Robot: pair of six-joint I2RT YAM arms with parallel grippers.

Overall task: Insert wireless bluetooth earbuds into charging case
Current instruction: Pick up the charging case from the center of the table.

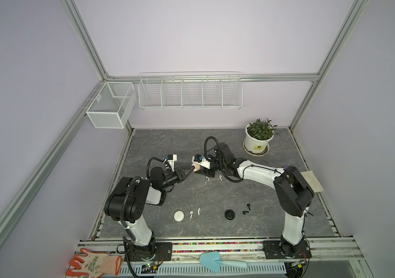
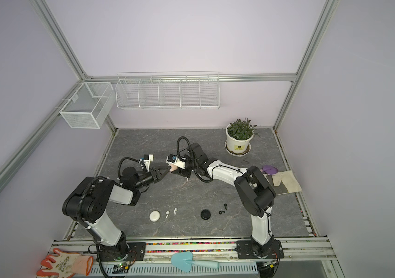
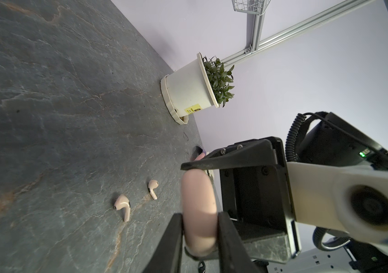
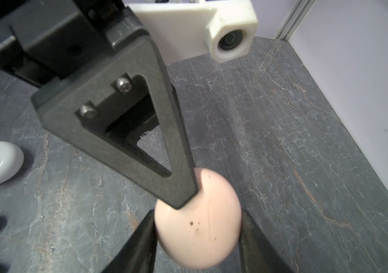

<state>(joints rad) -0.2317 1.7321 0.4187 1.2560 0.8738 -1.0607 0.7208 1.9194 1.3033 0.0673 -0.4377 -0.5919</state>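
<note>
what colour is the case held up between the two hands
The case is pale pink, clearest in the right wrist view.

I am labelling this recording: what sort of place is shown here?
Probably a robot test booth, not a home: left arm and right arm bolted to a front rail, an aluminium frame around plain lilac walls.

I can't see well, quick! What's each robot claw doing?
Left gripper: shut on the pale pink round plastic case.
Right gripper: shut on the same case.
</note>
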